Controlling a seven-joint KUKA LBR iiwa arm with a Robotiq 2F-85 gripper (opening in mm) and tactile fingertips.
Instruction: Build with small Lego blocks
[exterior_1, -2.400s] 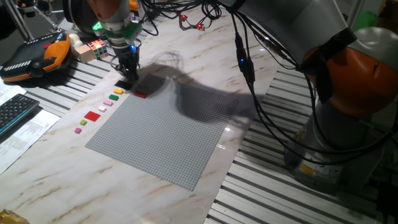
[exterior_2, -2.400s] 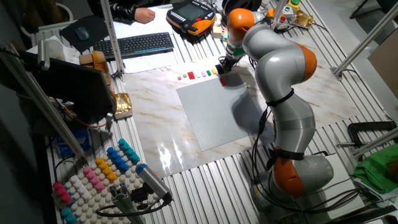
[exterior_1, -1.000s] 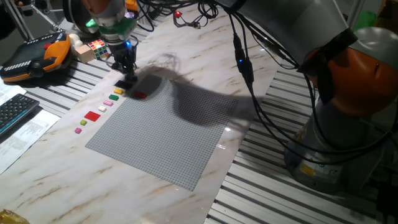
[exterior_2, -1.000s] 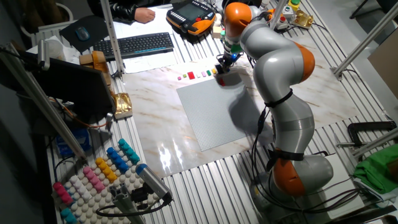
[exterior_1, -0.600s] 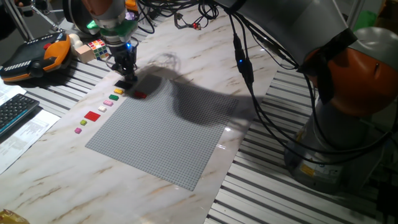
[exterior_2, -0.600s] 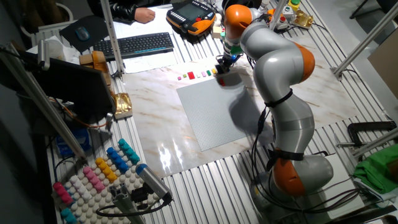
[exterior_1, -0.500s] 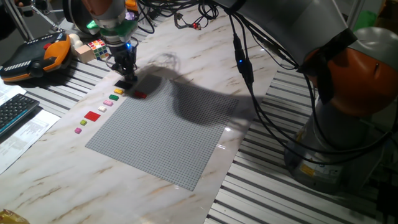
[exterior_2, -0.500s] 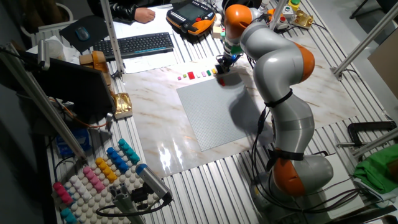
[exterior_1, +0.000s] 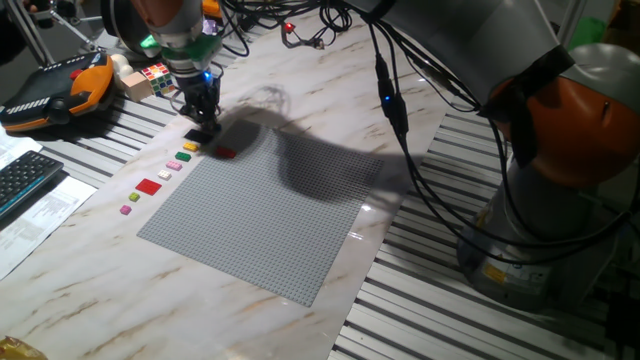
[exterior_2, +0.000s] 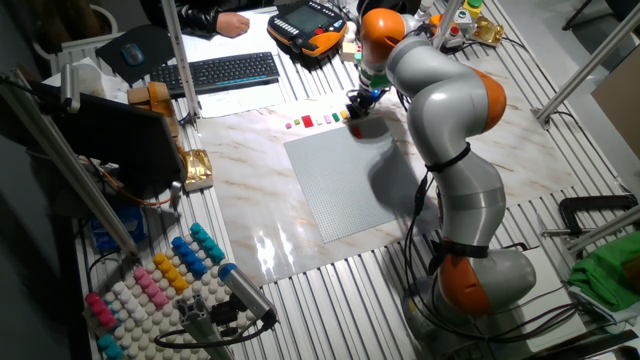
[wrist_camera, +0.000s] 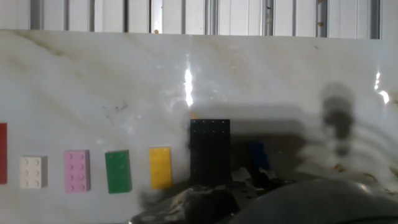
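While my claw (exterior_1: 203, 122) hovers, nothing has shifted.
Black brick (wrist_camera: 209, 151) lies untouched beside the yellow brick (wrist_camera: 160, 167); claw spread unclear.

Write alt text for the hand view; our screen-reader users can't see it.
A row of small Lego blocks lies on a marble table: white, pink, green, yellow, then a larger black plate and a blue block. The blurred gripper fills the bottom edge.

White marbled tabletop (exterior_1: 300, 90) on slatted aluminium bench (exterior_2: 520, 110), keyboard (exterior_2: 228, 71) and orange teach pendant (exterior_1: 55, 88) at the edge, cables (exterior_1: 290, 25) behind, glare on the marble.
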